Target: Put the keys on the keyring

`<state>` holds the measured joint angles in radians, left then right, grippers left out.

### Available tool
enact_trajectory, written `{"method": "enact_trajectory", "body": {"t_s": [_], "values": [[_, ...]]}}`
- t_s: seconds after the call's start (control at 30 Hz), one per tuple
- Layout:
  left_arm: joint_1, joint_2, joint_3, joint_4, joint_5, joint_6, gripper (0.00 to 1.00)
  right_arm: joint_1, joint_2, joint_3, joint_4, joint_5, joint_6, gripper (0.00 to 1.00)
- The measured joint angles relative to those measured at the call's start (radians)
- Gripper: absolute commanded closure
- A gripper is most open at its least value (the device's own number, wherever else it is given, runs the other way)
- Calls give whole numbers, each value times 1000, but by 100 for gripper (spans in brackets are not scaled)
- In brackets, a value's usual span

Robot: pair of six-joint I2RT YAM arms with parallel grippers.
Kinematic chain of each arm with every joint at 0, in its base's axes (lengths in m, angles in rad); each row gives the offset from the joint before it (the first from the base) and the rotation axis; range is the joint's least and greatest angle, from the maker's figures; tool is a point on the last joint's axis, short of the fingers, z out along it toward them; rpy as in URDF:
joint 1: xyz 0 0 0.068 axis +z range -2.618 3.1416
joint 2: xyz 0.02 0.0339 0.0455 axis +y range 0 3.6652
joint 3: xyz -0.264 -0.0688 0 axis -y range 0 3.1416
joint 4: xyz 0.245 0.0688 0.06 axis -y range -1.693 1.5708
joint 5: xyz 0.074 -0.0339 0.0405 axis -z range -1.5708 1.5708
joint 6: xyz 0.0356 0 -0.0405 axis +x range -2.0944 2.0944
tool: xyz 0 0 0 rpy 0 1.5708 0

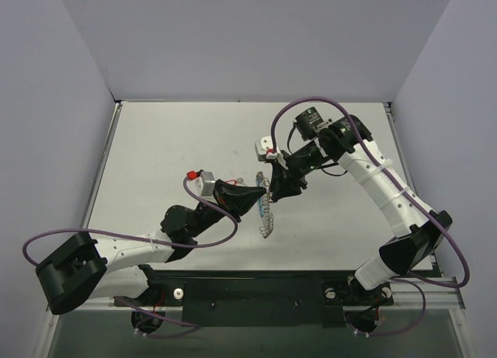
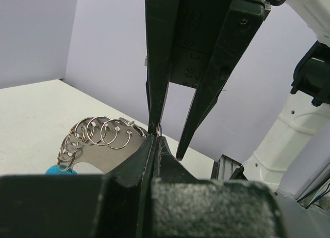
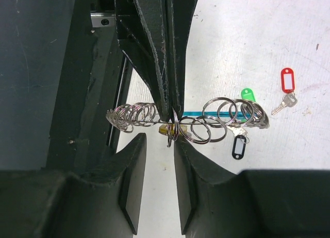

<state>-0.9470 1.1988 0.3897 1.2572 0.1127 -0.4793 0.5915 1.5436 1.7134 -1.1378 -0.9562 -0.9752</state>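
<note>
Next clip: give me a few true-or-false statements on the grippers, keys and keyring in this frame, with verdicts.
1. The left gripper is shut on the keyring. True.
2. The right gripper is clamped fully shut. False: its jaws stand apart.
3. The red key lies on the table, apart from the keyring. True.
4. The green key lies far from the keyring. True: its tag lies on the table, well below the coil.

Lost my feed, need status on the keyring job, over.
Left gripper shut on keyring. Right gripper open, straddling it. Red key loose on table. Nothing blocking.
</note>
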Motion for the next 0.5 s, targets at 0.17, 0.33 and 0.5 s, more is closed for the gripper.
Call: {"method": "enact_trajectory", "body": {"t_s": [0.17, 0.33, 0.5], "values": [[0, 0, 0, 0, -8, 1, 100, 9, 0, -18, 21, 15, 16, 89], [0, 0, 0, 0, -22, 3, 100, 11, 0, -21, 48, 31, 40, 100], [-1, -5, 0, -5, -62, 19, 100, 14, -1, -28, 84, 43, 72, 100]]}}
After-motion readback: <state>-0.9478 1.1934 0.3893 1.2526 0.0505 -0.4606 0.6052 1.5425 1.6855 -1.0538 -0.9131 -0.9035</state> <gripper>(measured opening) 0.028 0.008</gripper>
